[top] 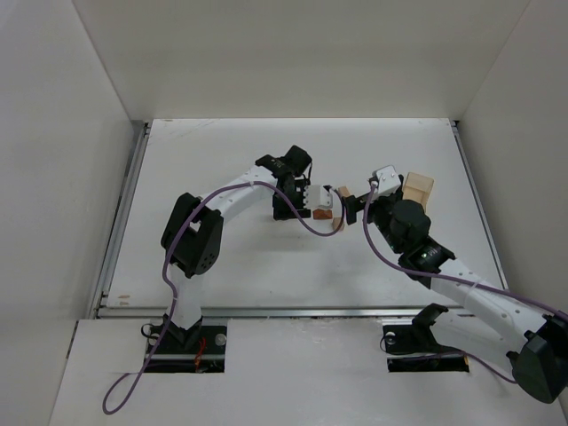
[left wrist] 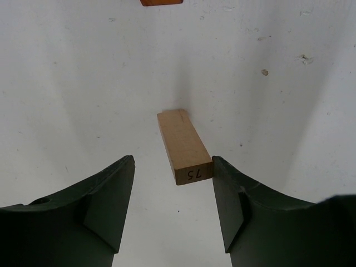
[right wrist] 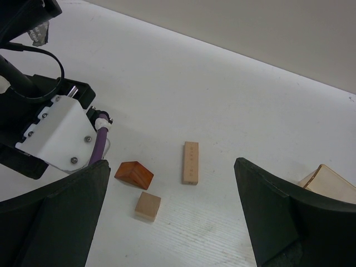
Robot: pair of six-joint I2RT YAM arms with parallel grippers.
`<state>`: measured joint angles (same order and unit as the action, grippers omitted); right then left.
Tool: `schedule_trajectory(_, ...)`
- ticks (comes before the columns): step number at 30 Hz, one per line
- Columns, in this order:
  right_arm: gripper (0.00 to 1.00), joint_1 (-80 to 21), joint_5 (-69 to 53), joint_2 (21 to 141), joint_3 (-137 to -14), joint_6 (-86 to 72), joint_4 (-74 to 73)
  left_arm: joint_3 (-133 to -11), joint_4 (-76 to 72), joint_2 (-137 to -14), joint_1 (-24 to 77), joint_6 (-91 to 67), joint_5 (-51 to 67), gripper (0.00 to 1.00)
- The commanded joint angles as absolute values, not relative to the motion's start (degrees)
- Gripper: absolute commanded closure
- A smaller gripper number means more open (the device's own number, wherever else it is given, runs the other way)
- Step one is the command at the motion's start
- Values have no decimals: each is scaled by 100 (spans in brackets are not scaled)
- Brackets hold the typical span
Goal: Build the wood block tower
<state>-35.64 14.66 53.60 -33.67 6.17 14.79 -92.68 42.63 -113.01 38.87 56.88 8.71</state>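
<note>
A slim pale tan post (right wrist: 190,162) lies flat on the table, also in the top view (top: 343,192). A reddish-brown roof-shaped piece (right wrist: 133,174) lies to its left, also in the top view (top: 324,213); its edge shows in the left wrist view (left wrist: 161,1). A small tan cube (right wrist: 147,206) sits near it. My right gripper (right wrist: 172,163) is open above these, holding nothing (top: 353,209). My left gripper (left wrist: 172,161) is open and points down at another tan block marked 75 (left wrist: 182,142). That block lies between the fingertips, close against the right finger (left wrist: 228,194).
A larger pale tan box (top: 419,189) stands behind my right gripper, at the right edge of its wrist view (right wrist: 328,181). The left arm's white mount and purple cable (right wrist: 100,142) are just left of the blocks. White walls enclose the table on three sides.
</note>
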Motion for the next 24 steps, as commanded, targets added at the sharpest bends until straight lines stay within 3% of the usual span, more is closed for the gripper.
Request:
schedule_trajectory(1, 0, -3577, 1257, 5265, -3463, 554, 1512, -9492, 4157, -11215, 3858, 5528, 879, 45)
schedule_trajectory(24, 0, -3577, 1205, 5537, -3463, 554, 1564, -9765, 4175, -11373, 3700, 5581, 1116, 44)
